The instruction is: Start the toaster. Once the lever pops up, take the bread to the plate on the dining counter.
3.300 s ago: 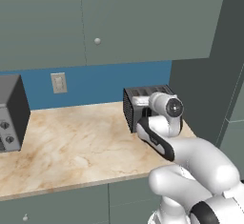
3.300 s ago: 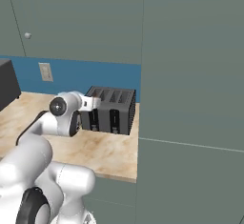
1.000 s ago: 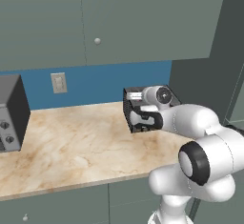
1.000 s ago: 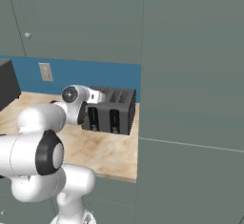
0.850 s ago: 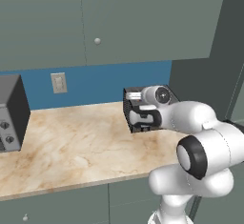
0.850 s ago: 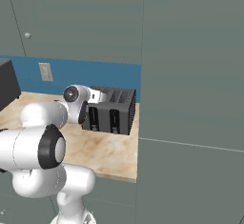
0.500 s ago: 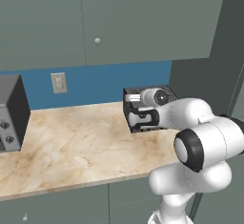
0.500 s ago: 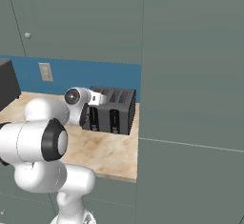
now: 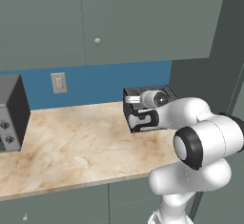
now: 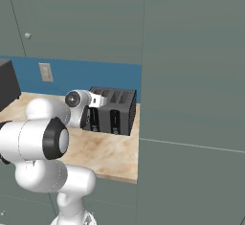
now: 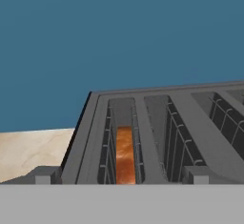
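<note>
The claw (image 11: 119, 180) is wide open and holds nothing. The toaster (image 11: 157, 132) is right under it, bread (image 11: 125, 154) deep inside. It could miss the lever and bump the toaster.

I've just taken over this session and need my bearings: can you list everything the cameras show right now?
Dark grey boxy toaster: one, right end of the marbled counter.
Orange-brown bread slice: one, down in the toaster's left slot.
Beige marbled counter: one, against the blue wall.
Grey oven box with round knobs: one, counter's left end.
Wall socket: one, pale, on the blue wall.
Grey-green upper cabinets: above the counter.
Gripper: one, open, at the toaster's front.
</note>
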You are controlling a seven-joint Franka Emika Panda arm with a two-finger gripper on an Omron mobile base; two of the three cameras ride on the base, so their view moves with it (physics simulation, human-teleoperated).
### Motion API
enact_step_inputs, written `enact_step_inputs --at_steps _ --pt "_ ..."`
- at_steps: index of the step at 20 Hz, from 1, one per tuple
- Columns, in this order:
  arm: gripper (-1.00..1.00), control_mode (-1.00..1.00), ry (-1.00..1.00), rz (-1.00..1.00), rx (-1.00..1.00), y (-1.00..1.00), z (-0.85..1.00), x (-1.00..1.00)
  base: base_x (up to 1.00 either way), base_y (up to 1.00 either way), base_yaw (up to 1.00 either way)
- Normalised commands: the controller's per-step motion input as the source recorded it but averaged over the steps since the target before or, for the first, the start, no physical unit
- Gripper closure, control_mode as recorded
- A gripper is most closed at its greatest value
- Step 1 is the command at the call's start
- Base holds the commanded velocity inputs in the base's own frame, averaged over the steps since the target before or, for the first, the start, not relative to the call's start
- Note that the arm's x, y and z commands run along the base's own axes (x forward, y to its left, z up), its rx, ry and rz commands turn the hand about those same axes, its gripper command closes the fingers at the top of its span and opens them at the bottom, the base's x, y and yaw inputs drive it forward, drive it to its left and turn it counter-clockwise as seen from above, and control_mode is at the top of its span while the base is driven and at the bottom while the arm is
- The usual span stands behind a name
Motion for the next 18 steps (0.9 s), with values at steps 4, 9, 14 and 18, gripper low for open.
enact_step_inputs --at_steps 4,9,14,18 --pt "-1.0 -1.0 0.01 0.0 0.0 0.0 0.0 0.0 0.0 0.0 0.0" --pt "-1.0 -1.0 0.0 0.0 0.0 0.0 0.0 0.0 0.0 0.0 0.0" --pt "-1.0 -1.0 0.0 0.0 0.0 0.0 0.0 0.0 0.0 0.0 0.0" --pt "-1.0 -1.0 0.0 0.0 0.0 0.0 0.0 0.0 0.0 0.0 0.0"
